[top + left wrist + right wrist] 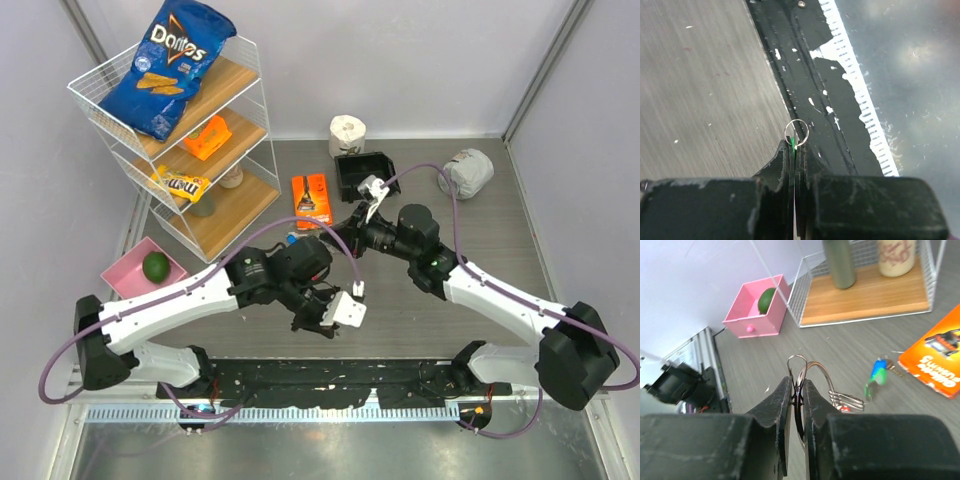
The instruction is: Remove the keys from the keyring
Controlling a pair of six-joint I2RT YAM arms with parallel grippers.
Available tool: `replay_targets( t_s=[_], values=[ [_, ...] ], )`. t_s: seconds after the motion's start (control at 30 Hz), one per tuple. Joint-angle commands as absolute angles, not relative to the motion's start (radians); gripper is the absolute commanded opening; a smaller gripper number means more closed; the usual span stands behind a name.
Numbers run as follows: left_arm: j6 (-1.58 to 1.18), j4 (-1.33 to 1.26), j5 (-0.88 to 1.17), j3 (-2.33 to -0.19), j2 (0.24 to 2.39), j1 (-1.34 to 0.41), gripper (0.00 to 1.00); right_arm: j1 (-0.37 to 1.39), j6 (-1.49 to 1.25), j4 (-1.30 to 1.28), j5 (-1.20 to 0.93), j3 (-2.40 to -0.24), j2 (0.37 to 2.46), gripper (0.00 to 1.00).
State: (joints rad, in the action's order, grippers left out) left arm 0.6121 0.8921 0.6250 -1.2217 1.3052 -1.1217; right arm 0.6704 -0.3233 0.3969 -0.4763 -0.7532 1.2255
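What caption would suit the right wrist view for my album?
Right gripper shut on silver wire loops; blue and green keys lie beside an orange packet.

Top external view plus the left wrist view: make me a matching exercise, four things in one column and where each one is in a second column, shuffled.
Things:
1. Doritos bag
2. green fruit
3. orange razor packet
4. small wire ring

Places:
A. sticking out of the shut left gripper
B. flat on the table
C. top shelf of the wire rack
D. inside the pink box

Pairs: 1-C, 2-D, 3-B, 4-A
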Motion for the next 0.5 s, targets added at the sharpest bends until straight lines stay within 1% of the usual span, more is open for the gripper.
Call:
replay_targets(
  t_s=[0.0,0.1,0.2,0.3,0.47],
  values=[
    [0.422,0.812,0.534,-1.229,1.204,-1.056,0.00,0.669,-0.269,0.433,-0.290,-0.752,1.169,0.05],
    [0.246,0.675,0.454,-1.154,1.151,-0.944,0.00,0.652,-0.267,0.399,-0.135,-0.718,1.123,0.05],
    [0.089,0.582,0.382,-1.103,1.150,-0.849,0.00,0.634,-0.267,0.384,0.031,-0.683,1.072,0.05],
    [-0.047,0.494,0.342,-1.062,1.192,-0.756,0.01,0.626,-0.267,0.383,0.103,-0.643,1.017,0.05],
    [-0.113,0.387,0.279,-1.043,1.304,-0.661,0.05,0.617,-0.267,0.402,0.147,-0.611,0.989,0.05]
  ],
)
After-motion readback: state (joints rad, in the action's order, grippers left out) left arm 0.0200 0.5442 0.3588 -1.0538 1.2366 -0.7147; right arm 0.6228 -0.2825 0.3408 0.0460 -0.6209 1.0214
